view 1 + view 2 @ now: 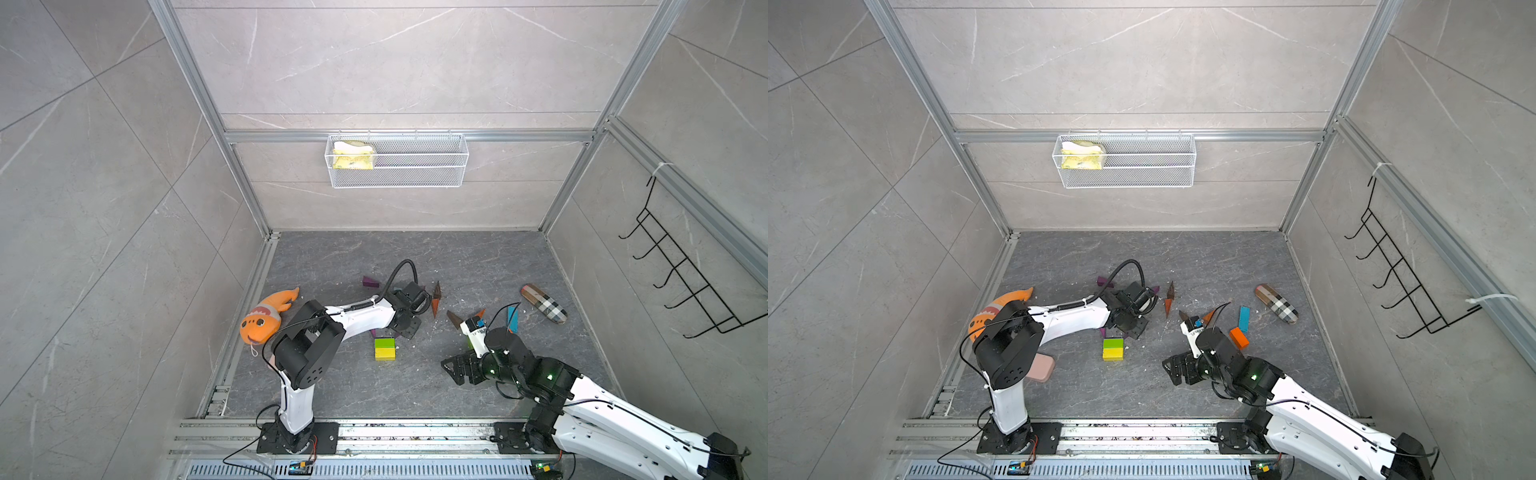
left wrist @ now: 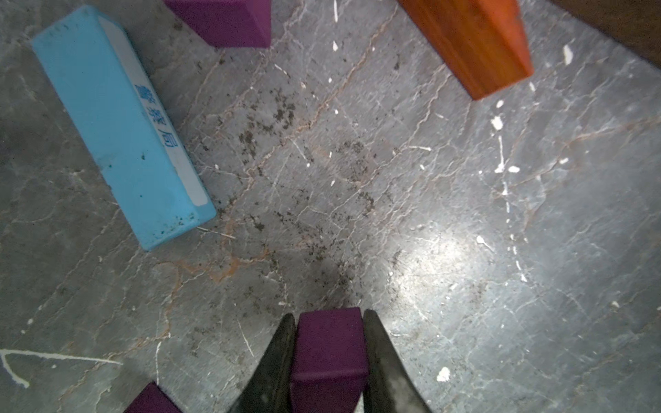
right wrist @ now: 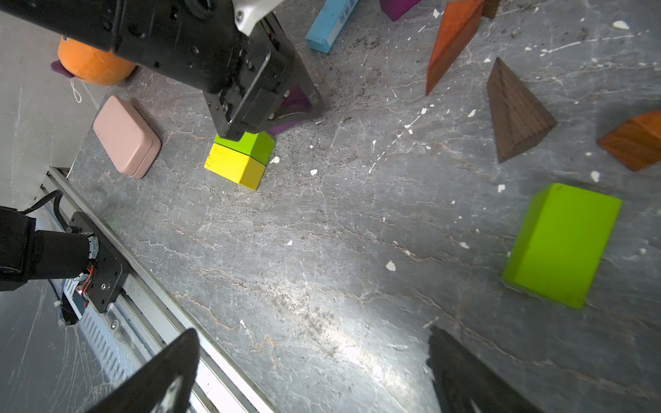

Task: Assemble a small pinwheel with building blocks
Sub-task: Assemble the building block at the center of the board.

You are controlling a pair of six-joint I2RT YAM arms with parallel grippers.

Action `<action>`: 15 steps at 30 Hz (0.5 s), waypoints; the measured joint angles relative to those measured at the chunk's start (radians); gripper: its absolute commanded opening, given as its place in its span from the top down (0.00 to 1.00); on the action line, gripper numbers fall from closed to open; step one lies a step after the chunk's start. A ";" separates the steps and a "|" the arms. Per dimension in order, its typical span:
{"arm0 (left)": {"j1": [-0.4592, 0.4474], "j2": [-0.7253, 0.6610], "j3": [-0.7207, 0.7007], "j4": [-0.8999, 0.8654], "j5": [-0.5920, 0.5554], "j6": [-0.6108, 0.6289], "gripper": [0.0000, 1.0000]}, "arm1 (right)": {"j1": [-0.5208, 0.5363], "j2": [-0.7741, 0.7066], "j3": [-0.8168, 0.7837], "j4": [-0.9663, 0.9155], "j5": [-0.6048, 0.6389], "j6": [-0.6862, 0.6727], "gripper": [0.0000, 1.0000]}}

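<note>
Left gripper (image 2: 329,314): squeezes one purple wedge (image 2: 329,354)
Right gripper (image 3: 314,330): wide open, empty
Purple wedges (image 2: 221,21): three in left wrist view
Green bricks (image 3: 563,246): two in right wrist view

Open floor (image 1: 411,388) beside green-yellow bricks (image 1: 385,348)

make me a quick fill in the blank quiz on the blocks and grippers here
1. The left gripper is shut on a ___ wedge.
2. The right gripper holds nothing; its jaws stand ___.
3. The yellow brick touches a ___ brick.
Missing words: purple; open; green.
</note>
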 measured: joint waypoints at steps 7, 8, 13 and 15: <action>0.000 0.017 0.000 0.000 0.000 0.004 0.76 | 0.000 0.000 0.000 0.000 0.000 0.000 0.00; 0.000 0.017 0.000 0.000 0.000 0.004 0.75 | 0.000 0.000 0.000 0.000 0.000 0.000 0.00; 0.000 0.017 0.000 0.000 0.000 0.007 0.69 | 0.000 0.004 0.000 0.000 0.000 0.000 0.00; 0.000 0.018 0.000 0.000 -0.001 0.009 0.66 | 0.000 0.007 0.000 0.001 0.000 0.000 0.00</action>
